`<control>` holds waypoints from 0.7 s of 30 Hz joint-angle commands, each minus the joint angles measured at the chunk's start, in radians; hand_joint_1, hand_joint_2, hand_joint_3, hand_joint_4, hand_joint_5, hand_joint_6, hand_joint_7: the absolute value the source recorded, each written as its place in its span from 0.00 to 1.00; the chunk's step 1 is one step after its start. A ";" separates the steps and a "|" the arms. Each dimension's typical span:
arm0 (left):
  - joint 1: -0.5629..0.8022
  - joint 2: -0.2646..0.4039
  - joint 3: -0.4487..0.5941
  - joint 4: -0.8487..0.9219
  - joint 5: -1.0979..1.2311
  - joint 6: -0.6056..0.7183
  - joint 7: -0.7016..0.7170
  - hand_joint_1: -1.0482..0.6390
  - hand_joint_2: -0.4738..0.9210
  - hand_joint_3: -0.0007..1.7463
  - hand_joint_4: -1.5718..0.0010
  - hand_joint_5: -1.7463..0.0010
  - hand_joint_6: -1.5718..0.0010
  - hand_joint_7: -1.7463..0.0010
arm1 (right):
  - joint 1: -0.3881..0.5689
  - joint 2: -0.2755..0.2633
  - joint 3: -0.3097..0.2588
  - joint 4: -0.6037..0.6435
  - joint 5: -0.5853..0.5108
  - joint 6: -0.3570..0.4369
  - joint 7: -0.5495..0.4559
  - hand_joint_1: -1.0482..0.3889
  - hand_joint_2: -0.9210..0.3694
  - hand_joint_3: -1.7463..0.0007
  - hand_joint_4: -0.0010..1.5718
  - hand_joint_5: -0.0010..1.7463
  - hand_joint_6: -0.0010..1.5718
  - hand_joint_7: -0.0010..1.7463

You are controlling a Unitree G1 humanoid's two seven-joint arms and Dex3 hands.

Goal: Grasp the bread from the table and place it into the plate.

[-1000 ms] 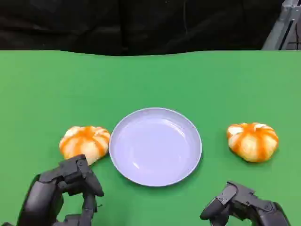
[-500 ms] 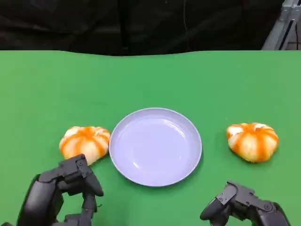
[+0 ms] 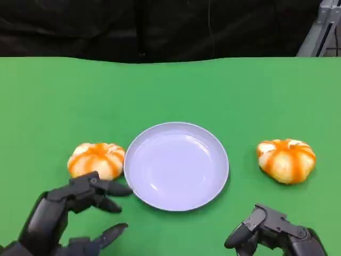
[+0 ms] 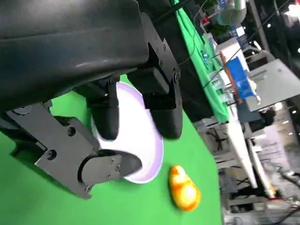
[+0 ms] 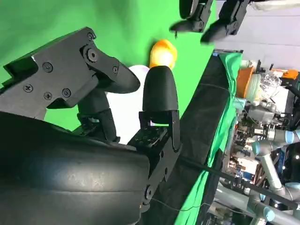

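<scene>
Green matte cloth covers the desk (image 3: 224,85), backed by black drapery. At its centre lies a round, shallow, glossy lavender plate (image 3: 176,165). Two lobed, orange-streaked bread rolls sit on the cloth: the left bread (image 3: 96,160) just beside the plate's rim, the right bread (image 3: 286,160) apart. The left hand (image 3: 69,213) is spread, holding nothing; the right hand (image 3: 272,234) curls in, empty.

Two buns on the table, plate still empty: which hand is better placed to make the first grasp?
Probably the left. The left hand has its fingers spread, just short of the left bread beside the plate. The right hand is curled in, farther from the right bread.
</scene>
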 commanded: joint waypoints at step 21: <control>-0.320 0.131 -0.128 -0.007 0.709 0.429 0.137 0.31 0.97 0.00 0.86 0.57 0.71 0.98 | -0.010 0.020 0.028 -0.001 -0.027 0.015 -0.033 0.67 0.38 0.29 0.45 0.96 0.44 0.77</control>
